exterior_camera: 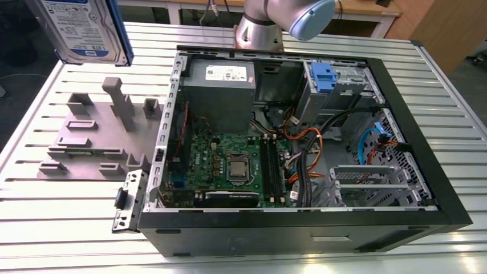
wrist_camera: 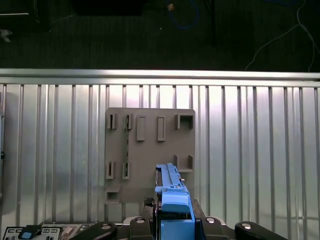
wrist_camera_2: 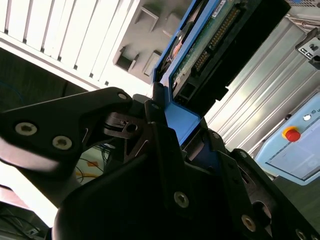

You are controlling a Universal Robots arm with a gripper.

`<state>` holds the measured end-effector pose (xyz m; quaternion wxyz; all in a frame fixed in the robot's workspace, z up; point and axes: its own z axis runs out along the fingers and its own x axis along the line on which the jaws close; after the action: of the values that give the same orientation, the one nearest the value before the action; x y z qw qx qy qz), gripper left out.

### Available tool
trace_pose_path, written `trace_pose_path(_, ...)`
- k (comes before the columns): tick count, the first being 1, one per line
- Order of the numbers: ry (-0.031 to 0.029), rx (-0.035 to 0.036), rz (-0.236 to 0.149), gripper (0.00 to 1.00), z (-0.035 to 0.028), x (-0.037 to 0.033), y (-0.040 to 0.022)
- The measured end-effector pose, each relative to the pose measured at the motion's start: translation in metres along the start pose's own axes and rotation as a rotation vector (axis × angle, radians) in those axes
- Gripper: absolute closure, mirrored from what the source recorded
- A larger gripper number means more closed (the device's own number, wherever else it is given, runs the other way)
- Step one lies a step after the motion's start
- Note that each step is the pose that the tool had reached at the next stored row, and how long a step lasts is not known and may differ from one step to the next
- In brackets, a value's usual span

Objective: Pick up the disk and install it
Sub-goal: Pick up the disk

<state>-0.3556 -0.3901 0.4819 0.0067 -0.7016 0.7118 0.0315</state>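
The disk (exterior_camera: 88,28) hangs upright in the air at the exterior view's upper left, above the grey holder plate (exterior_camera: 91,137). Its white-and-blue label faces the camera and a blue carrier runs along its edge. In both wrist views my gripper (wrist_camera_2: 172,122) is shut on the disk (wrist_camera_2: 210,45), its black fingers (wrist_camera_2: 165,150) clamping the blue carrier from both sides. The first wrist view looks straight down past the disk's blue edge (wrist_camera: 172,192) and my gripper (wrist_camera: 172,220) onto the holder plate (wrist_camera: 150,150).
The open computer case (exterior_camera: 426,142) lies on the slatted metal table (exterior_camera: 61,217). Inside are a grey power supply (exterior_camera: 220,85), a motherboard (exterior_camera: 228,160), cables, and a drive bay with a blue-tabbed drive (exterior_camera: 323,77). The arm's base (exterior_camera: 263,28) stands behind the case.
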Motion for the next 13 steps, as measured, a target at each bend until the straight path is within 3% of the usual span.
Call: trace_pose_path(13,0.0000,0.0000,0.000,0.64,-0.0002,0.0018,-0.0028)
